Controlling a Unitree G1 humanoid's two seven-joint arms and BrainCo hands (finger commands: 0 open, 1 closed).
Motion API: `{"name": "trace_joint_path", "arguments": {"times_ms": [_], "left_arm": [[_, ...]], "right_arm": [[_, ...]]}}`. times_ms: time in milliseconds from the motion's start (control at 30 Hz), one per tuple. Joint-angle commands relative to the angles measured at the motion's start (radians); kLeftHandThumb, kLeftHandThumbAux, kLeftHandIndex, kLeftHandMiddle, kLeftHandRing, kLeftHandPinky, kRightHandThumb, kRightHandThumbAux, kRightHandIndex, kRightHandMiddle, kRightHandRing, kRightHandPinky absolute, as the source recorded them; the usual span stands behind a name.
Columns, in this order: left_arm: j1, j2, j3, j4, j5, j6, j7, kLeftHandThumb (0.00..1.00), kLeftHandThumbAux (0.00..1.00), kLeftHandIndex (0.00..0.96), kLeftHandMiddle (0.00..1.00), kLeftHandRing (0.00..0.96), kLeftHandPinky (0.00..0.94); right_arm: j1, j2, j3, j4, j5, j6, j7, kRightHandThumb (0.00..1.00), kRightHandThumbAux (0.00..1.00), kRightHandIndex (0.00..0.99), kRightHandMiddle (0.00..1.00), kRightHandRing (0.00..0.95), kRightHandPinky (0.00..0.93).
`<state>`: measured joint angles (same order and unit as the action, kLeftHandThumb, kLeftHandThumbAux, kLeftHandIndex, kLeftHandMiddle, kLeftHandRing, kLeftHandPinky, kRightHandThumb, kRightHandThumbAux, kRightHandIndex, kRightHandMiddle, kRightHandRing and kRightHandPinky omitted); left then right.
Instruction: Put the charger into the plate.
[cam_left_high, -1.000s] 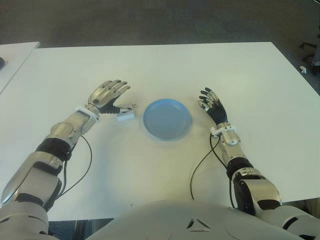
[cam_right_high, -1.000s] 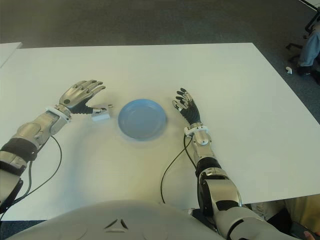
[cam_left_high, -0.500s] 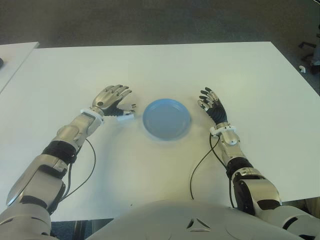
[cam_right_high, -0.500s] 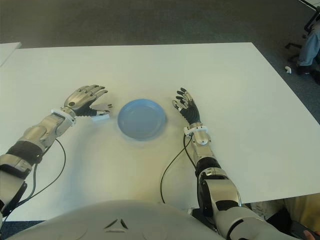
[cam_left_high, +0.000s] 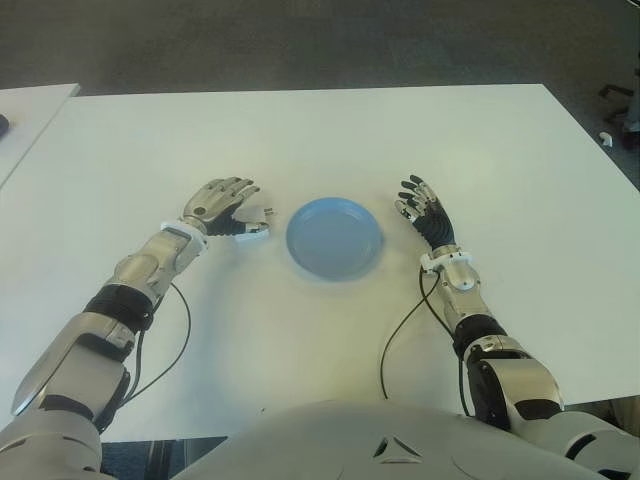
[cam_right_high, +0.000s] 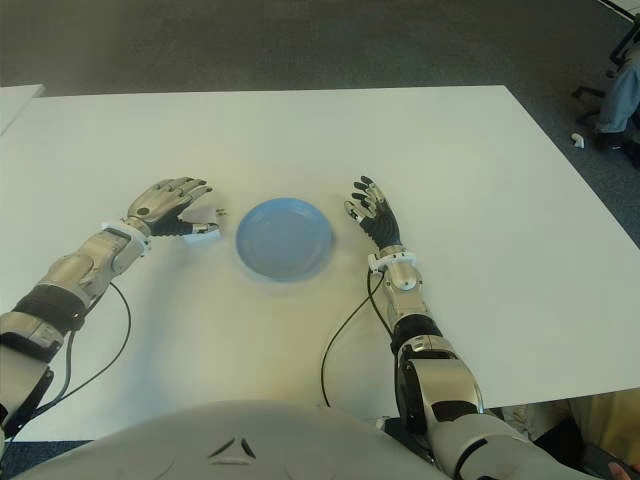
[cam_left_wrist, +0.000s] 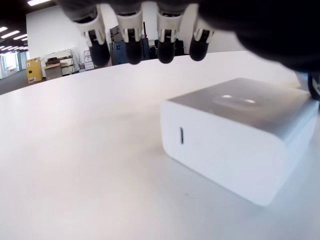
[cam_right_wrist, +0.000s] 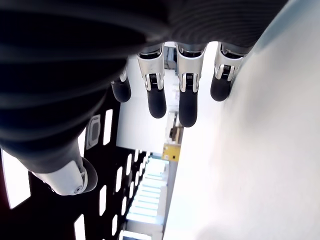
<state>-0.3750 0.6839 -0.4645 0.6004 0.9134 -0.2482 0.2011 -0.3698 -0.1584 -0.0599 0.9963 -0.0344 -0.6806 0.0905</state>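
The robot's left hand (cam_left_high: 218, 203) hovers palm-down over a white charger (cam_left_high: 250, 231) on the white worktop (cam_left_high: 300, 140), its fingers (cam_left_wrist: 130, 30) spread above the block and not closed on it. In the left wrist view the charger (cam_left_wrist: 235, 150) lies flat on the worktop under the fingertips, a small slot showing on its near face. The charger sits just left of a round blue plate (cam_left_high: 334, 238), close to the rim but apart from it, its metal prongs pointing toward the plate. The plate stands at the middle of the worktop, between the two hands, with nothing in it. On the right side of the plate, the right hand (cam_left_high: 424, 211) is held on edge, palm toward the plate, with its fingers spread, holding nothing; its wrist view shows four fingertips (cam_right_wrist: 187, 107) extended side by side. Black cables (cam_left_high: 400, 335) trail from both wrists back toward the robot's body. At the far left edge, part of a second white table (cam_left_high: 30, 110) is visible.
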Motion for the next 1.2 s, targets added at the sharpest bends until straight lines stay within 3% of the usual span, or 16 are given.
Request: {"name": "trace_joint_path", "arguments": {"times_ms": [33, 833, 1200], "left_arm": [[0.028, 0.004, -0.017, -0.001, 0.003, 0.001, -0.030, 0.109, 0.170, 0.000, 0.000, 0.000, 0.000], [0.056, 0.023, -0.019, -0.005, -0.002, -0.013, -0.023, 0.102, 0.183, 0.000, 0.000, 0.000, 0.000], [0.060, 0.028, -0.018, 0.018, 0.001, -0.032, 0.006, 0.099, 0.200, 0.000, 0.000, 0.000, 0.000]], "right_arm": [[0.024, 0.007, 0.002, 0.018, 0.002, 0.024, 0.012, 0.083, 0.612, 0.000, 0.165, 0.182, 0.094], [0.029, 0.005, -0.006, 0.016, 0.011, 0.020, 0.034, 0.112, 0.613, 0.000, 0.151, 0.167, 0.105], [0.030, 0.005, -0.009, 0.017, 0.012, 0.018, 0.036, 0.077, 0.626, 0.000, 0.153, 0.171, 0.104]]}}
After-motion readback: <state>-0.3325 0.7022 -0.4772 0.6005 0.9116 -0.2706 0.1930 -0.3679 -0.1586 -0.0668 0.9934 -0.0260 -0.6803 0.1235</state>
